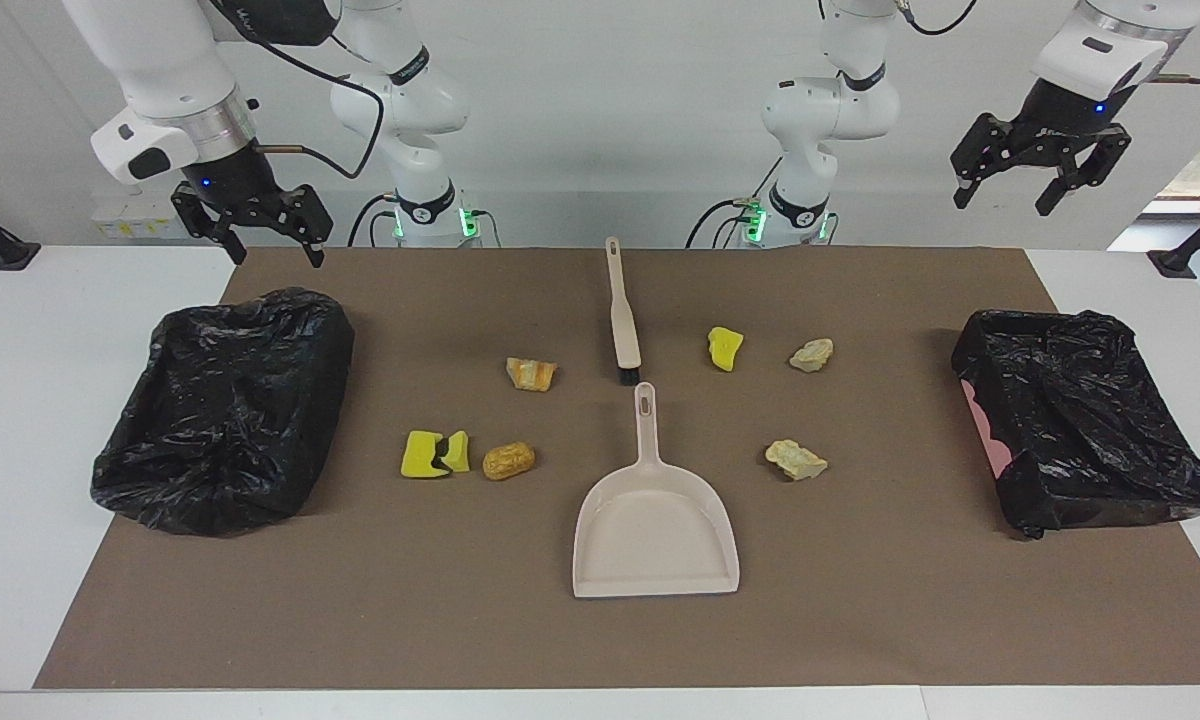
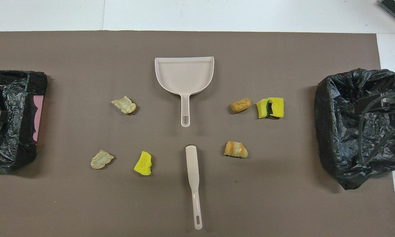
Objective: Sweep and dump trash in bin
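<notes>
Mat (image 2: 283,204), brown, covers the table. Clock hours here are read on the overhead view from the mat's middle, with twelve farthest from the robots. Black-bagged bins sit at three (image 2: 322,105), the right arm's end, and at nine (image 2: 39,82). Right gripper (image 1: 257,228) hangs in the air by the three o'clock bin, and left gripper (image 1: 1038,178) hangs high at the nine o'clock end. Both have fingers spread wide, holding nothing. Beige dustpan (image 2: 184,74) lies at twelve, brush (image 2: 192,164) at six. Trash lies loose on the mat: pale chunks at ten (image 2: 123,105) and eight (image 2: 101,159), yellow sponge piece (image 2: 143,163) at seven, bread roll (image 2: 240,105) and two yellow bits (image 2: 270,107) at two, striped bread (image 2: 235,149) at four.
</notes>
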Robot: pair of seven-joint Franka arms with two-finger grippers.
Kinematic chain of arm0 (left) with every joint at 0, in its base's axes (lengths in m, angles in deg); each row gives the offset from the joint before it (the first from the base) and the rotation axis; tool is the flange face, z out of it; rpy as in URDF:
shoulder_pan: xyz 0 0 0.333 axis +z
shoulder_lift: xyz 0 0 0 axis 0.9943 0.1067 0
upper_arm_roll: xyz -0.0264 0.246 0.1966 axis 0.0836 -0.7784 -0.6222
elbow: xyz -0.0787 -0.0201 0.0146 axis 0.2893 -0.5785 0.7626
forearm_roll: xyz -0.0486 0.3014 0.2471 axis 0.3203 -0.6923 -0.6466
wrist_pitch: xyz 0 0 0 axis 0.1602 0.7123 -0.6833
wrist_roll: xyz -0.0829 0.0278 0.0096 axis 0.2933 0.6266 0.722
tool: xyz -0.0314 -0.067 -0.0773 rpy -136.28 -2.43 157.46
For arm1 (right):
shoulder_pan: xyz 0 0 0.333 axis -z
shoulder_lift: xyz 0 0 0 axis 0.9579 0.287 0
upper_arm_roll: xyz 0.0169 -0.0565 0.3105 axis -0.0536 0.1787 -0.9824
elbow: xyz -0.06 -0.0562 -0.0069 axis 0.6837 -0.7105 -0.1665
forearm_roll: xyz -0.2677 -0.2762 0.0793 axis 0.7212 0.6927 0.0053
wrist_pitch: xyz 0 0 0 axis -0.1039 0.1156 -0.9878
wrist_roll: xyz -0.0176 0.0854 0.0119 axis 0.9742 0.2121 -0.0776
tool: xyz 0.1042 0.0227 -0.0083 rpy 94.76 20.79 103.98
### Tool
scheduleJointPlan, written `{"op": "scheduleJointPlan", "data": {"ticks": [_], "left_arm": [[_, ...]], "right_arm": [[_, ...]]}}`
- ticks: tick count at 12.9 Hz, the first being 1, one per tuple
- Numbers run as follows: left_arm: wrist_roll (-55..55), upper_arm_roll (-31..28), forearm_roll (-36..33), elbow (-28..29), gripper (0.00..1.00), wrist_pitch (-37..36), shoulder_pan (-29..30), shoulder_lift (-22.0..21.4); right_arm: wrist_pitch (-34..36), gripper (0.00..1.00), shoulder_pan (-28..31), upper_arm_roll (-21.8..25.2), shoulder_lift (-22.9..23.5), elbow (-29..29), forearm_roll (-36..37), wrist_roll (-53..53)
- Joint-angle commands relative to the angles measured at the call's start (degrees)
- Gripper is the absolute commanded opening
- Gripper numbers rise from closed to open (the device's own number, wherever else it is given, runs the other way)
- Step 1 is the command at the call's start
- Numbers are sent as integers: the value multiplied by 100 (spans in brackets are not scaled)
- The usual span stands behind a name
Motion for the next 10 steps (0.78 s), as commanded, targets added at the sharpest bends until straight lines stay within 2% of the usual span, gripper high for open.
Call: {"op": "scheduleJointPlan", "data": {"ticks": [1, 6, 8, 10], "left_arm": [[83, 25, -62, 179, 100, -40, -28, -145], [75, 113, -36, 671, 100, 153, -98, -452], [92, 113, -27, 811, 100, 153, -247, -514], [293, 113, -18, 1214, 100, 162, -536, -750]], "right_arm": [[-55, 100, 63, -22, -58, 50, -149, -128], [-82, 100, 107, -30, -58, 50, -167, -145], [-82, 100, 99, -30, -58, 50, -167, -127], [-64, 100, 81, -30, -58, 50, -167, -128]]}}
